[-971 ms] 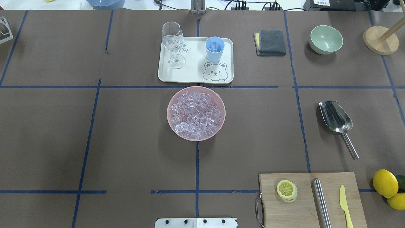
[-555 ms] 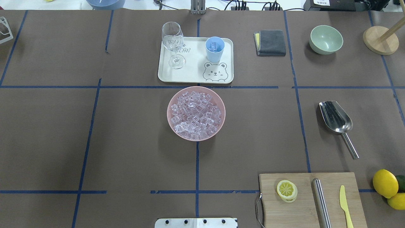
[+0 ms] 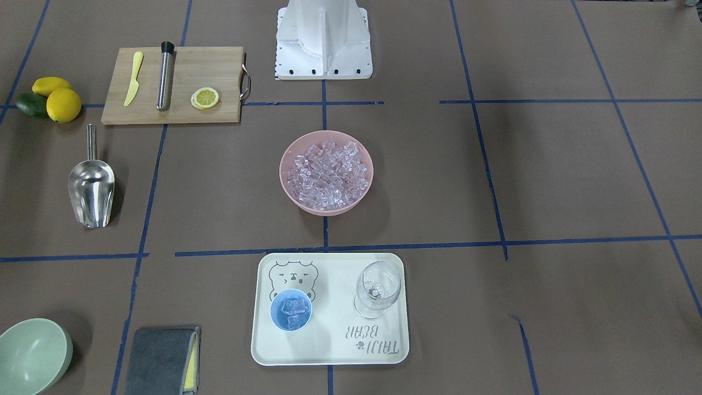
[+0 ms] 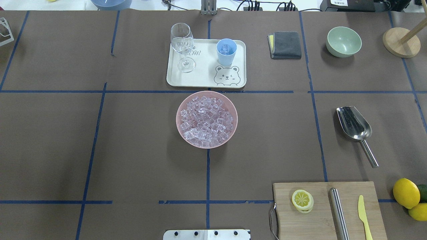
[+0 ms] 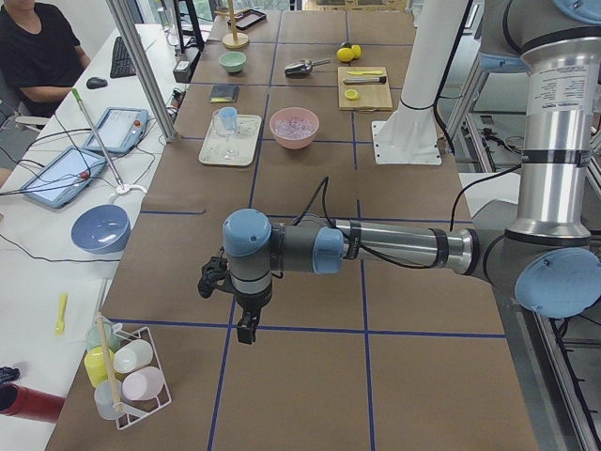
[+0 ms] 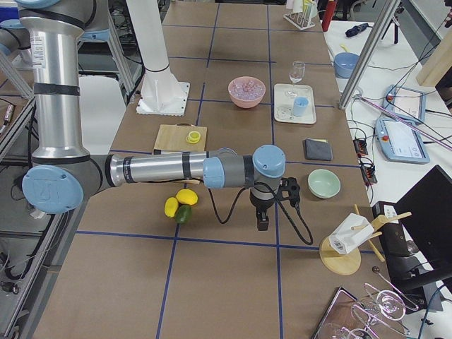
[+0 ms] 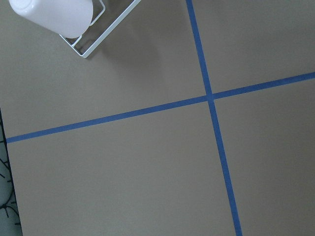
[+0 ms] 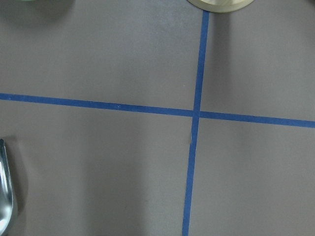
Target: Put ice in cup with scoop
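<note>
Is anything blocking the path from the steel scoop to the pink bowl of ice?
Nothing visible does. Only bare brown table lies between the shiny steel scoop and the pink bowl of clear ice cubes.

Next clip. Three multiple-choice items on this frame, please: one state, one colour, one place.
1. The cup on the tray is:
A) empty
B) holding a few cubes
C) tipped over

2. What colour is the bowl holding the heap of ice?
A) green
B) blue
C) pink

3. Where does the scoop lie?
A) in the bowl
B) on the tray
C) on the bare table

Answers:
1 B, it stands upright with cubes visible inside.
2 C, its rim shows pink around the cubes.
3 C, it lies on the table paper, apart from bowl and tray.
</note>
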You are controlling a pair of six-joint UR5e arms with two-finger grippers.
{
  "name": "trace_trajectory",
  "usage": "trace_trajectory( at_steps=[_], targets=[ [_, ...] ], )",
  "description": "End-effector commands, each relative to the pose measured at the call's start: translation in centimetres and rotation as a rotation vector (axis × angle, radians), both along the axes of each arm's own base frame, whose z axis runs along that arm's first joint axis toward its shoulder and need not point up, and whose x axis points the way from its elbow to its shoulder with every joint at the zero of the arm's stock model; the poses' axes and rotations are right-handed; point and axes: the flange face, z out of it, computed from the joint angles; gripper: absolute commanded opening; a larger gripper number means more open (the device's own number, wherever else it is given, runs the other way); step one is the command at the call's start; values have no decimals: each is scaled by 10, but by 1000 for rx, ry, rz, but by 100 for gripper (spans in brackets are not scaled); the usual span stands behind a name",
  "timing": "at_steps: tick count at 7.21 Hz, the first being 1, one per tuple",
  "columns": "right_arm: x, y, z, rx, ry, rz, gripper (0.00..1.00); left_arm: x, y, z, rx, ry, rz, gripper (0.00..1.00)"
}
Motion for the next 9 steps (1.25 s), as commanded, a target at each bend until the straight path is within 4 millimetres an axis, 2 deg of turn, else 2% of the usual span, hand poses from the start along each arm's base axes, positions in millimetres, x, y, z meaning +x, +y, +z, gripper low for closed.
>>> trace_trajectory(
  at_steps=[1,4,9],
  targets=[
    [12,6,5,-14,-17,25,100,8,0,-2,-43,109,-39,100],
    [26,9,18,-38,-29,50,100,11,-3,-11,-68,134,-91,100],
    [30,10,20,-43,-34,59,100,10,-3,-13,-59,130,-88,100]
  ],
)
